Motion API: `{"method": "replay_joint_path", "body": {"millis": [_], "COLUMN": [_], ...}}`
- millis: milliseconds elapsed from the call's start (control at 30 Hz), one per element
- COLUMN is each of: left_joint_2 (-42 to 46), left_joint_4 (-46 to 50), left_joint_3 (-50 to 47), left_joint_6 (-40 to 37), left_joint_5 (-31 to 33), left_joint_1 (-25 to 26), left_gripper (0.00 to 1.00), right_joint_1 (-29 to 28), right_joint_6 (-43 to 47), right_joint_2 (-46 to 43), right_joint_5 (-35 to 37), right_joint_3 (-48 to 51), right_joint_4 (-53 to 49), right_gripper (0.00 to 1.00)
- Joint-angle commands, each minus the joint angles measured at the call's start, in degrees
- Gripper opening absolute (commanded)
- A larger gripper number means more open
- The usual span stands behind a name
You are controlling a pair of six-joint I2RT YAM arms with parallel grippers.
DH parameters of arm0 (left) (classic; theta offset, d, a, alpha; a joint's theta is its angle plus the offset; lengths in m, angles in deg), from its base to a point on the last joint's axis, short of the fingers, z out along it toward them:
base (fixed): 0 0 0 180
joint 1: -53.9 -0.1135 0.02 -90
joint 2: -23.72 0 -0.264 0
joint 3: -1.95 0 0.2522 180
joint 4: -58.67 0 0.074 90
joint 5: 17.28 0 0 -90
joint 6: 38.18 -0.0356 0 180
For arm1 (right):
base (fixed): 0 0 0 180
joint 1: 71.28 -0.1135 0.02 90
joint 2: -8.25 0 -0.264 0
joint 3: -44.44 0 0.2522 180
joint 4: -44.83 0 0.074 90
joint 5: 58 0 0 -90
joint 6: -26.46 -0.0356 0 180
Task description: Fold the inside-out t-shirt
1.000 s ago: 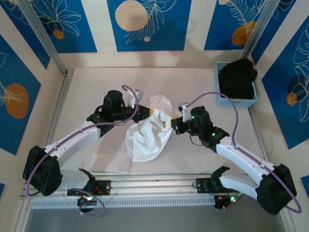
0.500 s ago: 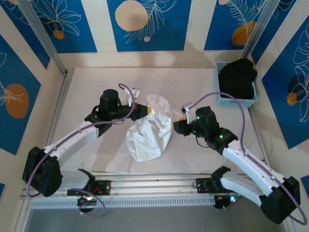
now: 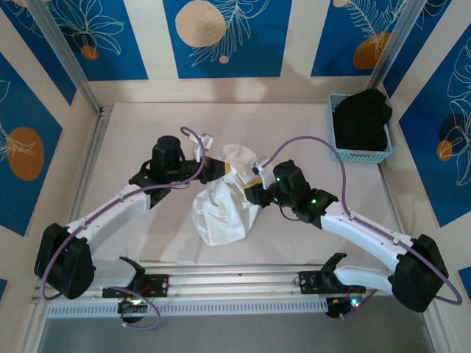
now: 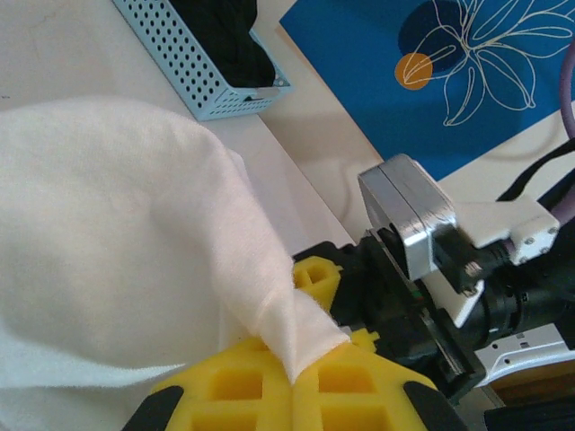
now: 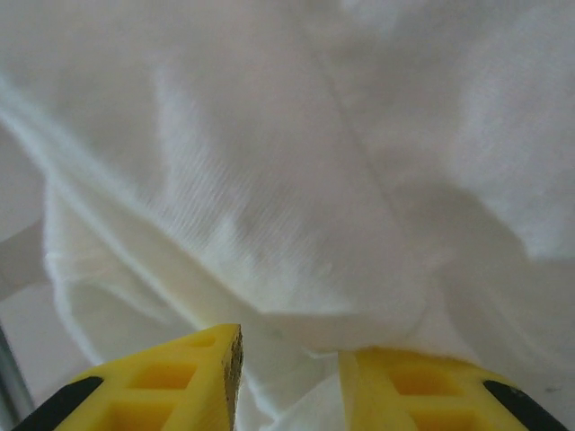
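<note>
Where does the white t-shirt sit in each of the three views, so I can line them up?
Top external: the white t-shirt lies bunched at table centre, between the two arms' ends.
Left wrist: left half of the picture, with a twist of it pinched in the left gripper.
Right wrist: pale cloth close up, just beyond the right gripper.
Shared landmark: the blue basket, far right in top external, top edge in left wrist.

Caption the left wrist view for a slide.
Left end effector pinching a fold of the white t-shirt, blue basket beyond.
</note>
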Motion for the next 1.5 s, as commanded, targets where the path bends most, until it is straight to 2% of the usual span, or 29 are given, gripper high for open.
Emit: {"method": "replay_joint_path", "body": {"millis": [0,100,267,367,567,667,767,833,967,1067,1133,1200,1333,1467], "left_joint_2": [1.19,1.01,0.92,0.94,-1.42,-3.51,-4.14,-2.99,3.36,8.38,10.67,10.87,5.57,-0.59], "left_joint_4": [-2.55,-2.74,-1.13,3.0,8.54,9.57,12.22,13.99,16.28,16.35,14.37,11.03,7.62,7.12], "left_joint_3": [1.11,1.08,1.15,1.68,3.49,4.67,5.64,5.11,1.28,-2.38,-4.77,-6.09,-4.03,0.07], "left_joint_6": [-0.12,-0.17,-1.38,-3.51,-8.3,-9.12,-10.09,-11.58,-14.98,-16.84,-19.22,-21.33,-23.87,-24.47], "left_joint_5": [-1.87,-2.05,-0.62,4.72,19.01,24.13,27.58,29.18,34.66,38.05,37.2,32.78,23.95,22.37], "left_joint_1": [-0.38,-0.34,-0.33,-0.39,-0.46,-0.43,-0.1,0.78,4.74,8.0,9.83,10.65,11.35,11.28], "left_gripper": [0.0,0.0,0.0,0.0,0.01,0.04,0.12,0.21,0.4,0.47,0.48,0.48,0.46,0.44], "right_joint_1": [0.89,1.45,1.64,2.54,8.46,10.32,11.3,11.74,13.45,14.13,14.5,14.83,15.47,15.7], "right_joint_6": [-3.09,-3.76,-3.43,-3.4,-9.4,-13.87,-17.36,-18.62,-21.0,-21.47,-21.48,-21.4,-21.51,-21.65], "right_joint_2": [1.06,2.51,3.12,0.18,-5.4,-5.28,-4.44,-3.9,-2.59,-1.44,-1.06,-1.06,-1.82,-2.79], "right_joint_5": [2.42,1.01,-2.53,-6.08,-27.31,-32.85,-34.89,-34.78,-34.66,-35.16,-35.52,-35.55,-35.51,-35.2], "right_joint_3": [-2.24,-2.47,-3.83,-3.74,-2.1,-0.99,0.71,1.21,1.94,1.82,1.84,1.87,2.17,2.83], "right_joint_4": [4.36,6.09,5.6,3.63,4.83,8.09,12.71,14.11,16.3,16.87,17.01,16.96,16.67,16.44], "right_gripper": [0.34,0.33,0.11,0.02,0.0,0.0,0.0,0.0,0.0,0.0,0.0,0.0,0.0,0.0]}}
